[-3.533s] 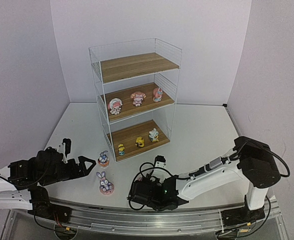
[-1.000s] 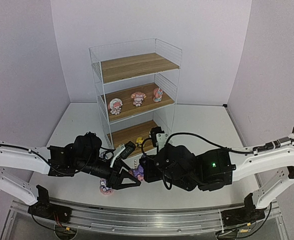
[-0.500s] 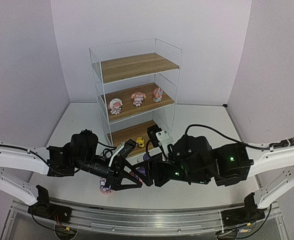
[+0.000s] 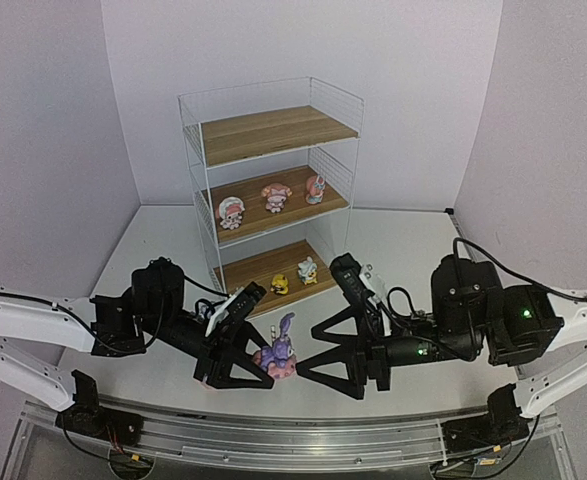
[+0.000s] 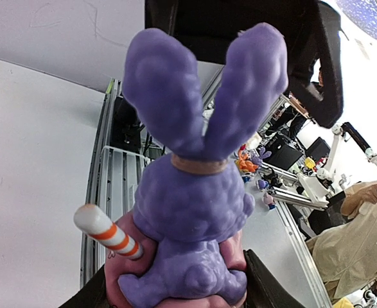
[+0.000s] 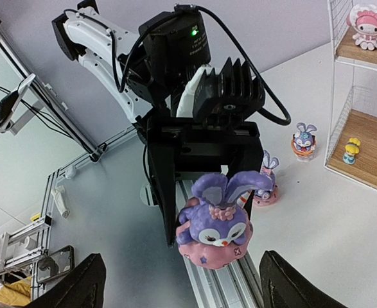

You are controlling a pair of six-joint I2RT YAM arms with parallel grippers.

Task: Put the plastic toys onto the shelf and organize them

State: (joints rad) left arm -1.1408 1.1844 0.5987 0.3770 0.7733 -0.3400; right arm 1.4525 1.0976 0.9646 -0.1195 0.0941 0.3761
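- The left gripper point(image 4: 263, 367) is clamped on the pink base of a purple bunny point(image 4: 281, 345), holding it above the table point(image 4: 413, 250) in front of the shelf point(image 4: 273, 130).
- In the left wrist view the bunny point(image 5: 194, 192) is seen from behind, ears up, with a striped orange-white stick at its side.
- The right gripper point(image 4: 311, 353) faces the bunny with its jaws spread wide; its fingers point(image 6: 79, 282) stand well to either side and touch nothing.
- In the right wrist view the bunny point(image 6: 217, 221) faces the camera, upright, with one left finger point(image 6: 166, 199) against its base.
- Two more bunnies point(image 6: 304, 140) point(image 6: 267, 186) stand on the table below the left arm, near the shelf's foot.
- The middle board carries three pink-white figurines point(image 4: 231, 212) point(image 4: 276, 196) point(image 4: 315, 188) in a row.
- The bottom board carries two yellow ones point(image 4: 280, 284) and a pale one point(image 4: 307, 269).
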